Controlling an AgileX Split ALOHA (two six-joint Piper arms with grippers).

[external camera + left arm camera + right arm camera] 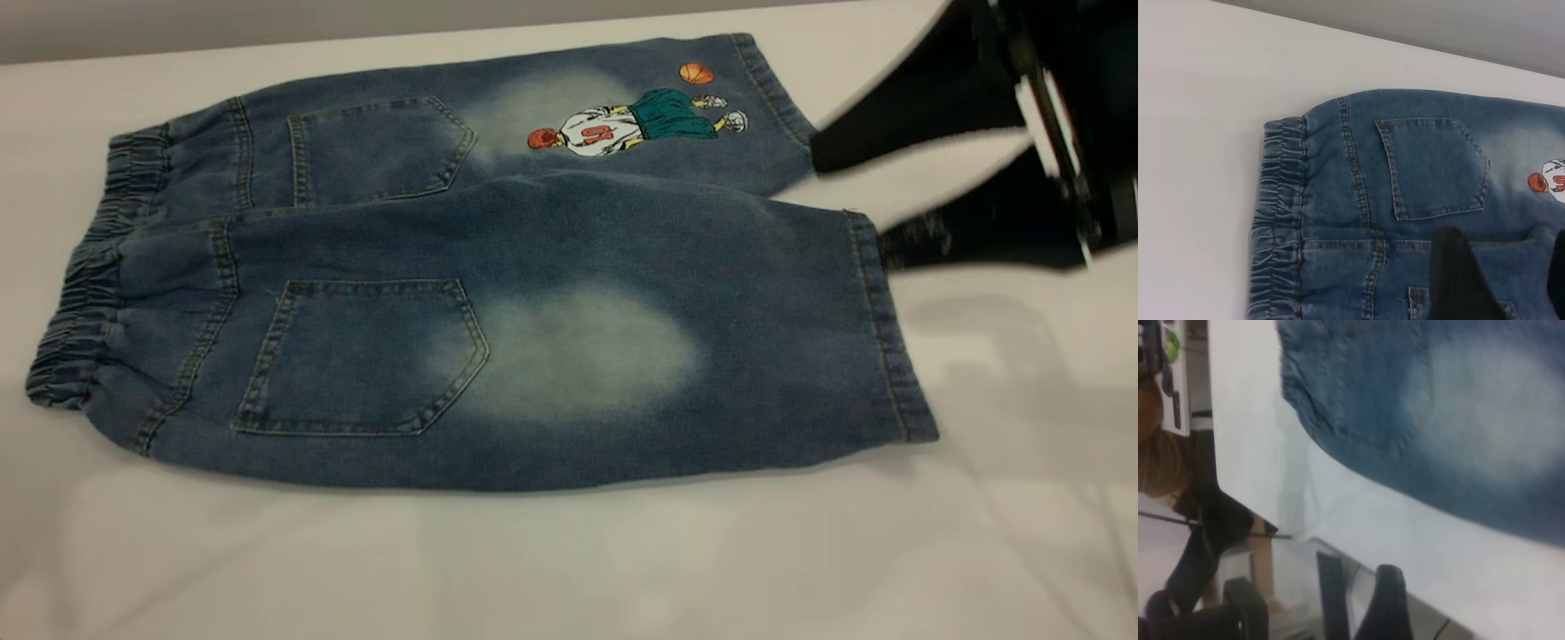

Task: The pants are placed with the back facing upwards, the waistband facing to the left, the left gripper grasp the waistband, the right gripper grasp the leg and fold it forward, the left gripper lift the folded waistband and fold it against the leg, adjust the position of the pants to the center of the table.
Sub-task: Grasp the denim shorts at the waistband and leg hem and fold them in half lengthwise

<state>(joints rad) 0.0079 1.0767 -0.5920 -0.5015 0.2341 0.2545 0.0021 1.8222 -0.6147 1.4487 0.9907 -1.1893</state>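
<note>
The blue denim pants (pixel 498 293) lie flat on the white table (pixel 569 569), back up, with the elastic waistband (pixel 80 293) to the left. The plain leg (pixel 711 356) with its faded patch lies nearest; the printed leg (pixel 622 116) lies behind it. My right gripper (pixel 849 200) stands open at the right, one fingertip beside each leg's hem and only bare table between them. In the right wrist view both of its fingers (pixel 1386 600) show near the table edge. My left gripper (pixel 1508 280) is open above the pants (pixel 1431 167), near the back pockets; the waistband (pixel 1281 220) lies apart from it.
Bare tabletop (pixel 1022 498) surrounds the pants on all sides, with the far edge (pixel 267 44) just behind them. In the right wrist view, beyond the table edge, are black stands (pixel 1211 540) and a person's hair (pixel 1155 460).
</note>
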